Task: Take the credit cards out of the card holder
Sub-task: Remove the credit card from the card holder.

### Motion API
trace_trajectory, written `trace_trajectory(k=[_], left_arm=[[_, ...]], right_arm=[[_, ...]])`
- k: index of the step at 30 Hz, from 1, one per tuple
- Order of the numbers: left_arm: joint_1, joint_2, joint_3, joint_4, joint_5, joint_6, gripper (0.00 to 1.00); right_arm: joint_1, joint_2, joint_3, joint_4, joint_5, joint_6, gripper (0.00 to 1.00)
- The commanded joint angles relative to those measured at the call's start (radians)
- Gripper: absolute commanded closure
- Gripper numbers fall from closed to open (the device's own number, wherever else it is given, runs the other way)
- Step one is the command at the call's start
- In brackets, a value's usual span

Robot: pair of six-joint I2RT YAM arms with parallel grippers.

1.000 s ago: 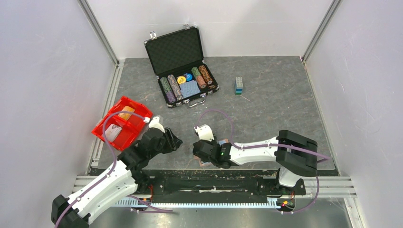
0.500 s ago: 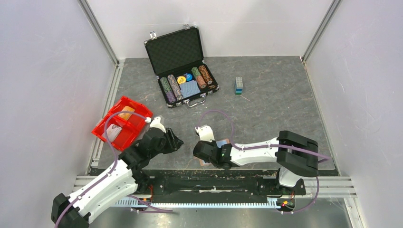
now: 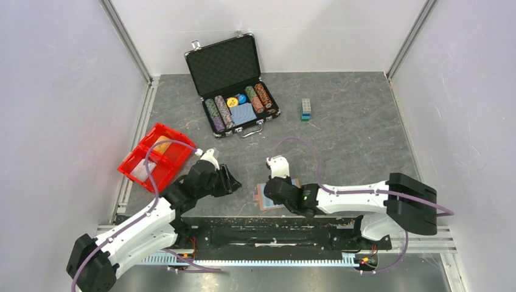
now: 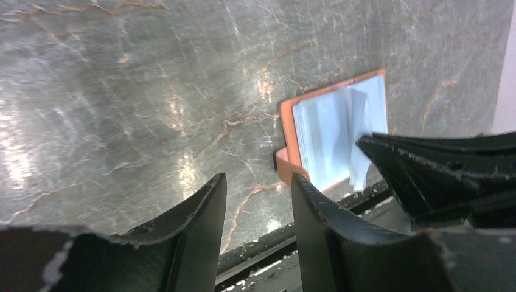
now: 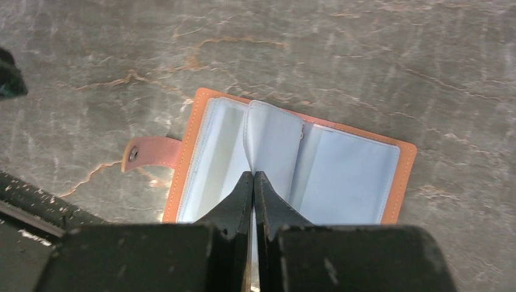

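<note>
Open card holder [image 5: 350, 176] under right tool [image 5: 253, 175], closed together on its raised leaf [image 5: 275, 139], left tool [image 4: 257, 180] apart nearby

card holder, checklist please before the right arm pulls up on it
1. Card holder lying open: ok.
2. Right gripper shut on a pale leaf standing up from the fold: ok.
3. Leaf is a card, not an empty sleeve: cannot tell.
4. Left gripper pinning the holder down: not ok; it is open, off to the side, touching nothing.
5. Red bin has room for another card: ok.
</note>
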Motion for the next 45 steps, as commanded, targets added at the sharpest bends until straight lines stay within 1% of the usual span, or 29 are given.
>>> trace_trajectory(k=[1, 4, 6, 9, 11, 14, 17, 19, 21, 24, 26, 27, 30, 35, 38, 40, 45], left_arm=[[-0.004, 0.062, 0.013, 0.128, 0.112, -0.001, 0.5], [-0.004, 0.121, 0.034, 0.148, 0.152, 0.009, 0.5], [-0.006, 0.156, 0.044, 0.179, 0.177, 0.007, 0.51], [-0.024, 0.199, 0.061, 0.232, 0.201, -0.003, 0.53], [-0.046, 0.226, 0.087, 0.24, 0.191, -0.003, 0.53], [-0.084, 0.278, 0.128, 0.24, 0.163, 0.0, 0.54], [-0.128, 0.35, 0.171, 0.242, 0.14, 0.002, 0.53], [-0.17, 0.407, 0.197, 0.27, 0.135, 0.013, 0.52], [-0.206, 0.468, 0.216, 0.313, 0.138, 0.018, 0.49], [-0.243, 0.567, 0.238, 0.435, 0.164, 0.009, 0.46], [-0.265, 0.63, 0.27, 0.478, 0.166, 0.021, 0.43], [-0.274, 0.66, 0.291, 0.493, 0.171, 0.032, 0.42], [-0.297, 0.757, 0.359, 0.523, 0.185, 0.062, 0.38], [-0.309, 0.868, 0.422, 0.514, 0.139, 0.09, 0.34], [-0.309, 0.915, 0.444, 0.478, 0.111, 0.098, 0.34], [-0.309, 0.927, 0.436, 0.483, 0.096, 0.1, 0.34], [-0.309, 0.953, 0.433, 0.471, 0.058, 0.1, 0.37]], right_arm=[[-0.046, -0.066, -0.063, 0.049, 0.025, -0.007, 1.0], [-0.082, -0.121, -0.127, 0.056, 0.013, 0.002, 0.98], [-0.098, -0.166, -0.171, 0.084, 0.002, -0.001, 0.9], [-0.127, -0.205, -0.223, 0.099, -0.019, 0.008, 0.87], [-0.141, -0.236, -0.249, 0.098, -0.015, 0.01, 0.85], [-0.171, -0.289, -0.286, 0.094, -0.011, 0.005, 0.78], [-0.205, -0.35, -0.321, 0.085, -0.009, -0.006, 0.76], [-0.228, -0.388, -0.349, 0.085, -0.014, -0.009, 0.78], [-0.245, -0.426, -0.376, 0.095, -0.023, -0.016, 0.83], [-0.267, -0.464, -0.402, 0.103, -0.039, -0.033, 0.94], [-0.281, -0.486, -0.415, 0.107, -0.051, -0.044, 0.99], [-0.287, -0.498, -0.421, 0.11, -0.059, -0.048, 1.0], [-0.302, -0.529, -0.442, 0.131, -0.083, -0.066, 1.0], [-0.311, -0.544, -0.445, 0.136, -0.127, -0.084, 1.0], [-0.313, -0.551, -0.442, 0.137, -0.141, -0.086, 1.0], [-0.314, -0.557, -0.445, 0.165, -0.145, -0.084, 1.0], [-0.314, -0.557, -0.458, 0.189, -0.167, -0.083, 1.0]])
